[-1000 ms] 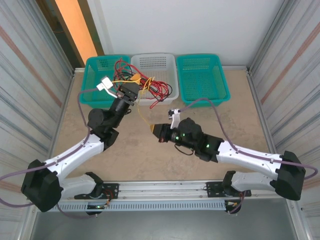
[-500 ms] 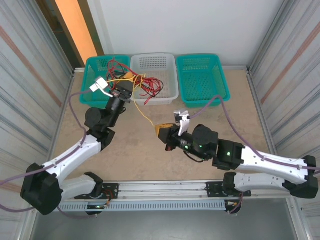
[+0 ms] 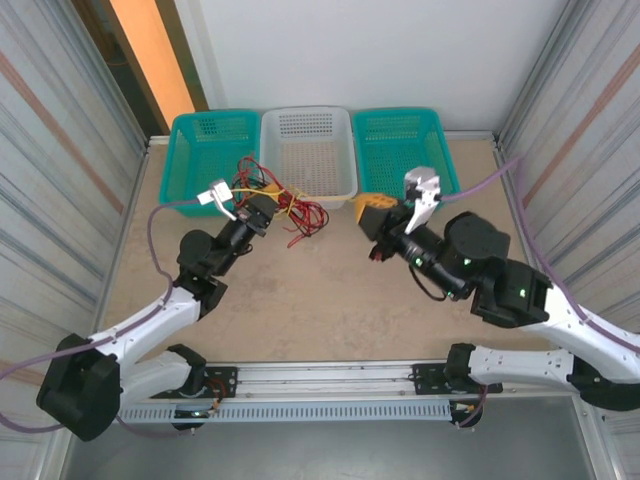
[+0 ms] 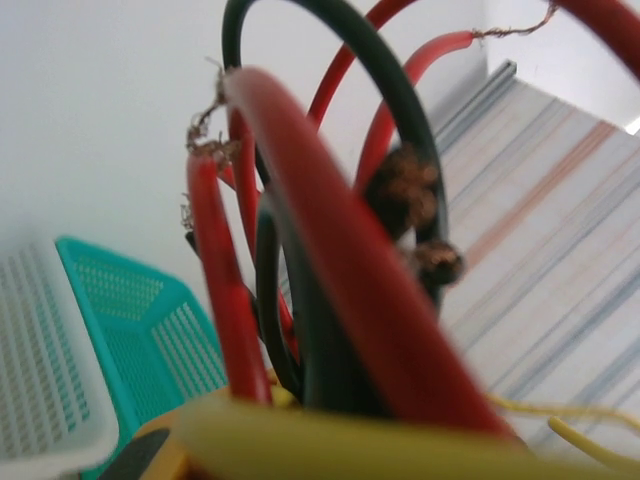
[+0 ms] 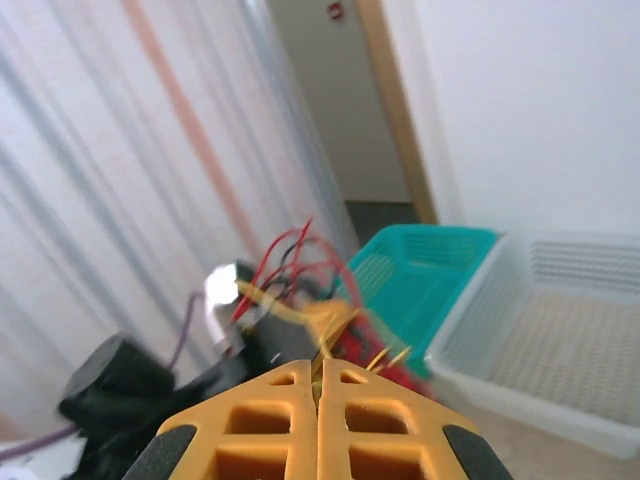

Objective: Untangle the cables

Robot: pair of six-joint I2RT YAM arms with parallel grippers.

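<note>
The cables (image 3: 296, 209) are a small tangle of red, yellow and black wires, hanging at my left gripper (image 3: 264, 207), which is shut on them just in front of the baskets. In the left wrist view red and black cables (image 4: 330, 300) loom close to the lens, bare copper ends showing. My right gripper (image 3: 367, 211) is raised to the right of the bundle, its orange fingers pressed together. In the right wrist view a thin yellow cable (image 5: 335, 335) runs from the seam of the right gripper (image 5: 320, 385) toward the bundle (image 5: 300, 265).
Three baskets stand along the back wall: a teal one (image 3: 213, 115) on the left, a white one (image 3: 306, 110) in the middle, a teal one (image 3: 400, 112) on the right. Corrugated walls close both sides. Bare tabletop (image 3: 320, 300) lies between the arms.
The left gripper has drawn the bundle back from over the baskets toward the table. The right gripper has swung from the table's middle up and right, toward the right teal basket.
</note>
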